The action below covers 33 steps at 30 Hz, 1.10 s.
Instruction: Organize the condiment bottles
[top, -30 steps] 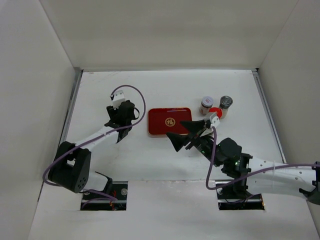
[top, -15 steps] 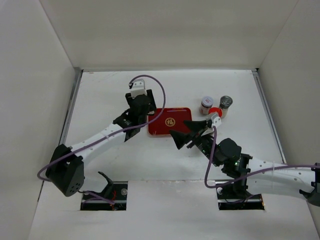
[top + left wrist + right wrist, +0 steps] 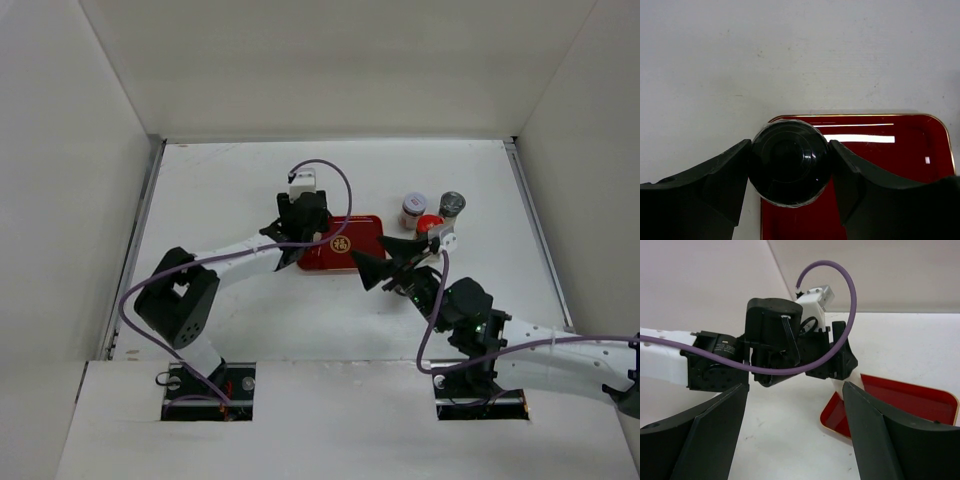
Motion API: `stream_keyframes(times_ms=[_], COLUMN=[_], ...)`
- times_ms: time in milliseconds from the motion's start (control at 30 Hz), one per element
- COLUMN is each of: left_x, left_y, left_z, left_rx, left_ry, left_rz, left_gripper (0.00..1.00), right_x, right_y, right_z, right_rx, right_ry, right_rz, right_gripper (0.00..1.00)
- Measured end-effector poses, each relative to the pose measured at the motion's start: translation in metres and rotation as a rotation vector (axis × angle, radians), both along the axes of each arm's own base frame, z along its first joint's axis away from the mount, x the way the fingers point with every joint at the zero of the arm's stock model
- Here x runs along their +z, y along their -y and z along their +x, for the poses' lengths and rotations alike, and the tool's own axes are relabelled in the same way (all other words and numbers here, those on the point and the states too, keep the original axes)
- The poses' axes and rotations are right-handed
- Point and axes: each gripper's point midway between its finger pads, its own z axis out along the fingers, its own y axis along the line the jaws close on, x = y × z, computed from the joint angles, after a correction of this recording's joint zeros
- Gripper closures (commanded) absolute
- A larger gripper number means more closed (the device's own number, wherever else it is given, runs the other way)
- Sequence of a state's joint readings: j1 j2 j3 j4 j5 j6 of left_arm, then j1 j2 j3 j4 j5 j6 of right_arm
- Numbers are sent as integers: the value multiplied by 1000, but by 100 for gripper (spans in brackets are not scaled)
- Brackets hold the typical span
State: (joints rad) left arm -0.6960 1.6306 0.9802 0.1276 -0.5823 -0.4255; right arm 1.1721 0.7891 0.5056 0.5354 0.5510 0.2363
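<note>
The red tray (image 3: pixel 325 258) is lying near the middle of the table (image 3: pixel 215 180), with bare table showing to its left and on its far side up to the back wall (image 3: pixel 330 70). To its right, three bottles are standing in a tight cluster: a white-lidded jar (image 3: pixel 413 209), a grey-lidded shaker (image 3: pixel 452 205), and a red-lidded jar (image 3: pixel 430 224) just in front of them. There is little room between this cluster and the tray's right edge.

The left arm is reaching forward and across to the right, its purple cable (image 3: pixel 335 185) arching over the wrist. The left gripper (image 3: pixel 303 228) is hanging over the tray's far left corner, its fingers (image 3: pixel 727 172) pressing on either side of a black-capped bottle (image 3: pixel 789 162). The glossy round cap and some of the pale body are showing, but whether the bottle is touching the tray cannot be told.

The right arm is stretching in from the near right. The right gripper (image 3: pixel 795 387) is hovering by the tray's near right corner, spread wide, holding nothing, and facing the left wrist.
</note>
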Motion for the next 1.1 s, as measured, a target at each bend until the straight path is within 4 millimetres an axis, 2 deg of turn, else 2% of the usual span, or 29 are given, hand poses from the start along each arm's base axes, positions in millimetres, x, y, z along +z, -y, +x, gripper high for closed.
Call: stream_keyframes(times_ms=[200, 333, 433, 500, 533, 567, 667, 733, 800, 900, 1033, 1100], left_x=[-11, -13, -12, -7, -4, -2, 3, 5, 8, 21, 63, 92], left_y=[5, 10, 14, 16, 17, 17, 18, 19, 19, 20, 7, -7], left_z=[3, 5, 5, 6, 7, 8, 9, 10, 9, 4, -14, -24], left_rx=[-8, -15, -21, -15, -13, -8, 0, 4, 6, -2, -3, 11], left_ry=[-11, -2, 12, 31, 41, 51, 71, 78, 84, 112, 213, 289], left_rz=[13, 28, 40, 38, 36, 35, 36, 37, 37, 13, -86, -163], left_gripper=[54, 43, 34, 29, 27, 24, 16, 13, 13, 15, 22, 34], right_x=[-2, -2, -2, -1, 0, 0, 3, 8, 14, 26, 38, 39], right_y=[2, 4, 4, 5, 7, 8, 10, 11, 14, 22, 40, 49], right_z=[2, 4, 4, 4, 3, 3, 4, 5, 7, 11, 20, 26], right_rx=[-17, -25, -25, -26, -28, -31, -42, -50, -67, -114, -217, -278], right_ry=[-4, -7, -7, -5, -4, -4, -13, -21, -31, -45, -69, -86], right_rz=[0, 2, 3, 6, 7, 8, 7, 9, 12, 18, 16, -1], right_gripper=[12, 8, 9, 21, 31, 45, 70, 76, 76, 66, 48, 35])
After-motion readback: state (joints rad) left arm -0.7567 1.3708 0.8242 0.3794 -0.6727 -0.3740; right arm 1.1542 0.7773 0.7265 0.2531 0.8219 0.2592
